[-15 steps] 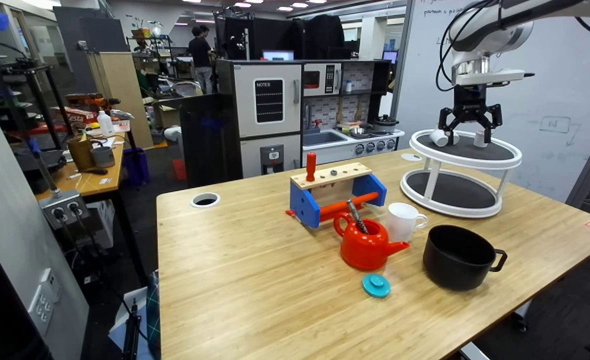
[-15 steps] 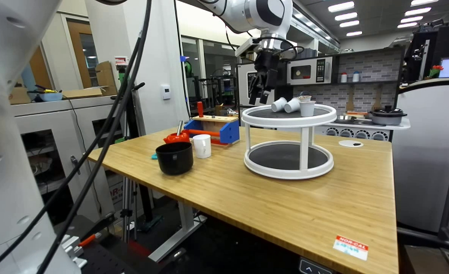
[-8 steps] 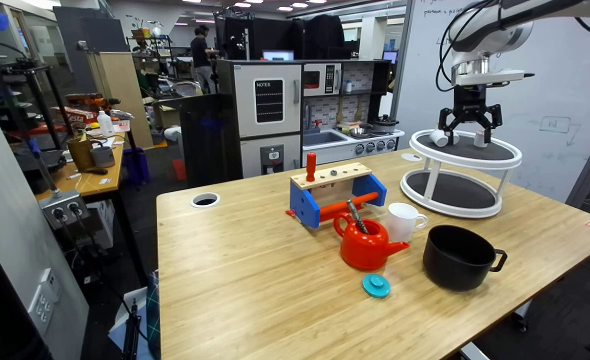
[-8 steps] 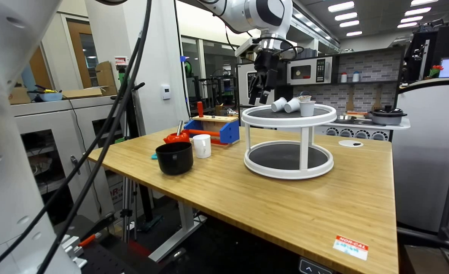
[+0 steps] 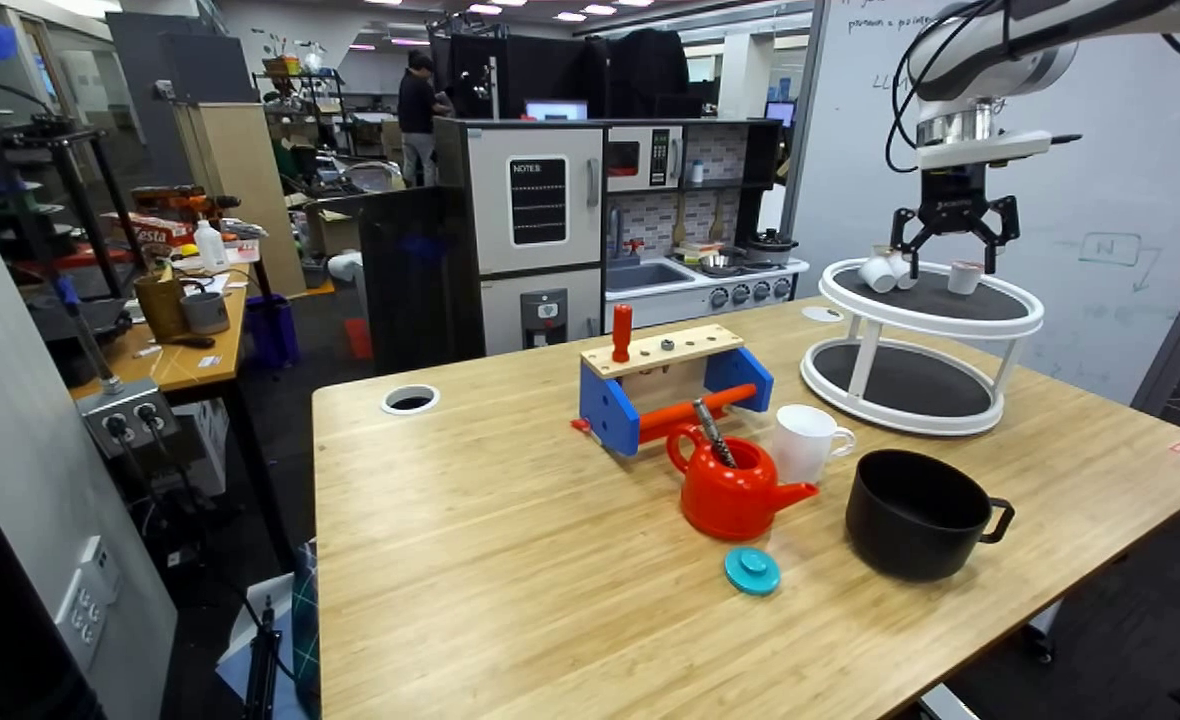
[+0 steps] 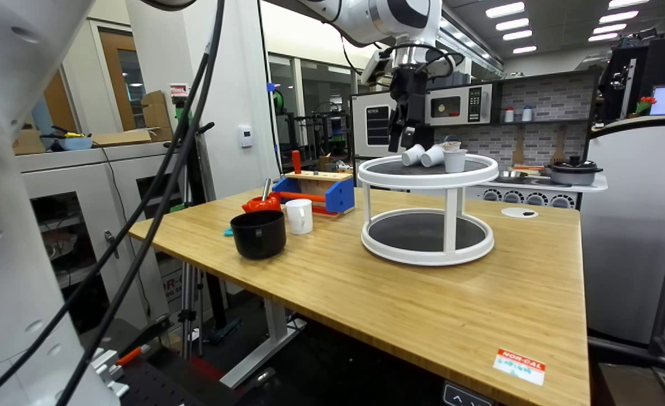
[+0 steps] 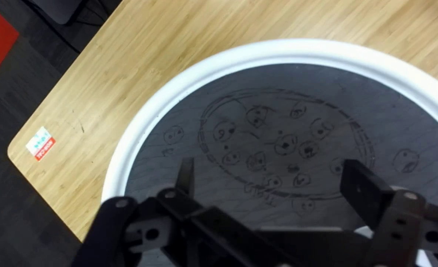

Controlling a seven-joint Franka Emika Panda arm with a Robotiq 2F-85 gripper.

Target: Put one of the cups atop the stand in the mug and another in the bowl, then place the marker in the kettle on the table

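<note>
The hand gapes wide and empty over the stand. The upright cup looks light, probably thin-walled — best pinched gently near its top.

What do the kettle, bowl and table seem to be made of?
Kettle: probably plastic, glossy; bright highlights on even red, though enamelled metal could look alike.
Bowl: satin black with only a soft sheen; coated metal or plastic, can't tell.
Table: wood or bamboo look, smooth finish; fine pale grain, possibly laminate.
</note>
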